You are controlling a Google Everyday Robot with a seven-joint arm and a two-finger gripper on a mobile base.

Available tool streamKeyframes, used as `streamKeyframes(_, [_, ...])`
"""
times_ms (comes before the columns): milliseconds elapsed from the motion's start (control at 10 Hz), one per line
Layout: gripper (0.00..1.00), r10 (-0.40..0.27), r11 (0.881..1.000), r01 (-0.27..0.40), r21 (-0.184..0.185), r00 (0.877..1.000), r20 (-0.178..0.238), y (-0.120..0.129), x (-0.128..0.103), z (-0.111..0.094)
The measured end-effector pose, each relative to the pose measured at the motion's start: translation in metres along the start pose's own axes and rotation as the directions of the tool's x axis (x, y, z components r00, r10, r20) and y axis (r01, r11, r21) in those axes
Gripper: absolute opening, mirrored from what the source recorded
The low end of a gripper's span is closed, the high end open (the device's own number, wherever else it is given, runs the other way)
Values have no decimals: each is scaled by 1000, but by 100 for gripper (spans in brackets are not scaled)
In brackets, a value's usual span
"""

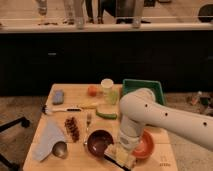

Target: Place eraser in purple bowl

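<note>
While beside the purple bowl (99, 143), pincer (122, 152) clamped on the eraser (119, 156).

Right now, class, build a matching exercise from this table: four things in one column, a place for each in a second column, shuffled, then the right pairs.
Things
1. purple bowl
2. green tray
3. blue-grey pad
4. eraser

Places
A. far right corner of the table
B. near edge, under the gripper
C. far left part of the table
D. near side, left of the orange-red bowl

Pairs: 1-D, 2-A, 3-C, 4-B
</note>
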Motion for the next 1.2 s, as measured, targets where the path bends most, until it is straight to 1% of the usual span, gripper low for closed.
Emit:
streamKeyframes(300, [0, -18, 1000, 18, 10, 1000, -17, 12, -17, 3])
streamKeyframes(500, [0, -20, 1000, 20, 11, 999, -29, 14, -25, 5])
streamKeyframes(1200, [0, -13, 1000, 13, 6, 999, -29, 13, -23, 6])
